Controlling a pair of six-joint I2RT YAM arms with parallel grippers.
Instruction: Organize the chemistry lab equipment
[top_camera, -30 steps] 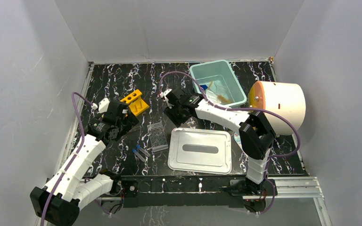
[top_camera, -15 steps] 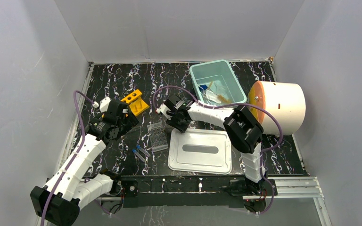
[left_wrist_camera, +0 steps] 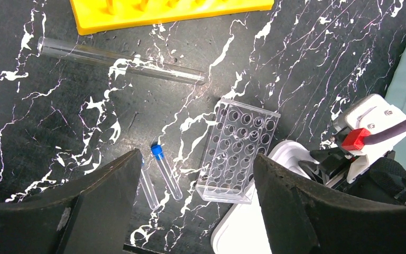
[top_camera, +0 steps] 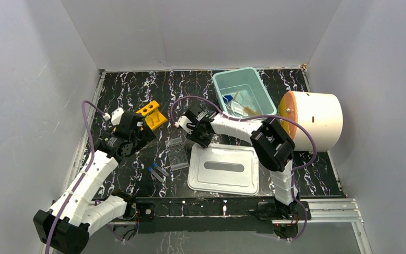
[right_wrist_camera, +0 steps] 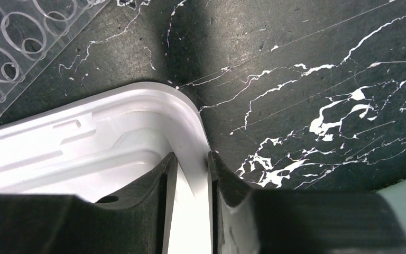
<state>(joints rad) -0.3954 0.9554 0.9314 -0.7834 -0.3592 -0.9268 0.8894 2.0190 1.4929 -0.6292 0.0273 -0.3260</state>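
Note:
My right gripper (top_camera: 200, 138) is shut on the rim of a white lid (top_camera: 223, 168) at its far-left corner; the right wrist view shows the fingers pinching the rim (right_wrist_camera: 190, 159). My left gripper (top_camera: 137, 132) is open and empty above the table, near the yellow holed rack (top_camera: 151, 115). Below it in the left wrist view (left_wrist_camera: 196, 159) lie the clear well plate (left_wrist_camera: 238, 148), two blue-capped tubes (left_wrist_camera: 165, 172) and a long clear tube (left_wrist_camera: 121, 61). Amber tubing (top_camera: 248, 108) lies in the teal bin (top_camera: 219, 79). I see no beaker or forceps.
A large white cylinder with an orange face (top_camera: 314, 120) lies at the right, beside the teal bin. The well plate (top_camera: 177, 154) sits just left of the lid. Grey walls close in the black marbled table on three sides.
My right gripper has moved down, from just above the lid's far-left corner onto it, and now grips its rim. The left arm has barely moved.

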